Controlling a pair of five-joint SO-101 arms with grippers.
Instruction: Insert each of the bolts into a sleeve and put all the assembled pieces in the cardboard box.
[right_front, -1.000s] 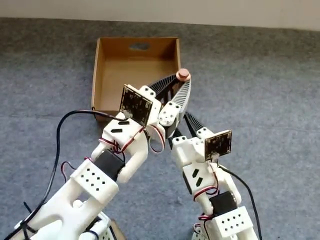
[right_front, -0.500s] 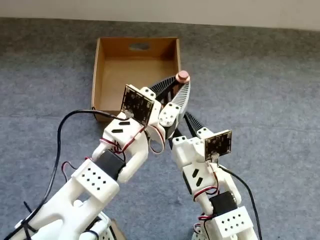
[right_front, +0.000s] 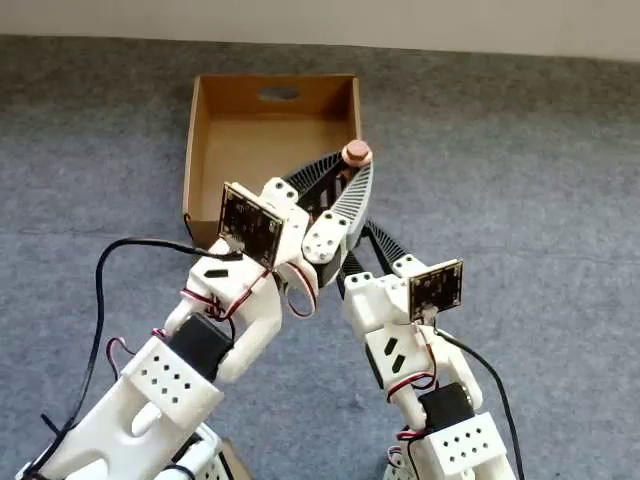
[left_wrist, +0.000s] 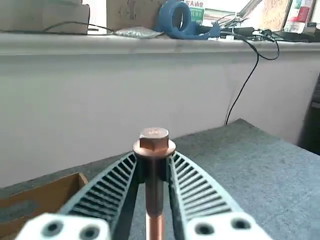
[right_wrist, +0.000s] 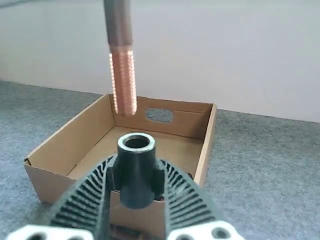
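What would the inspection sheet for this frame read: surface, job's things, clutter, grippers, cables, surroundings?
Surface: grey mat.
Job's things: copper bolt upright, head up, threaded tip above the black sleeve, not yet in; cardboard box just beyond the jaws.
Clutter: nothing seen.
Grippers: left gripper jaws shut on the bolt; right gripper jaws shut on the sleeve.
Cables: black cable loops beside the left arm; another by the right arm.
Surroundings: pale wall, ledge carrying a blue roll and wires.
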